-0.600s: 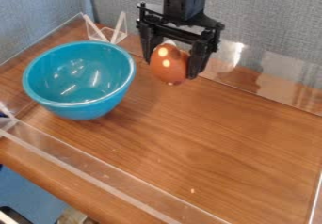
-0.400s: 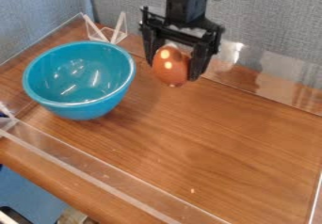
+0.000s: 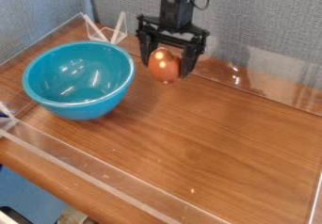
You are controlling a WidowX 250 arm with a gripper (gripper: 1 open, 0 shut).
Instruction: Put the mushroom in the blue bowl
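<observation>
**Gripper has shifted back and left, with the mushroom held between its fingers**

Compared with a moment ago, your gripper (image 3: 169, 61) now sits further toward the back of the table and a little to the left, and the mushroom (image 3: 165, 65) has gone with it in the view.

The wide stretch of brown wooden table (image 3: 214, 143) nearest you is bare, bounded by a clear raised edge along the front and left sides.

Further in on the left stands the blue bowl (image 3: 79, 78), upright, its inside showing nothing.

To its right, near the back edge, your gripper points down with its jaws closed on the mushroom. The mushroom's orange cap shows between the black fingers (image 3: 145, 55), low over the wood; the fingers are gripping it. The mushroom is apart from the bowl's rim.
</observation>
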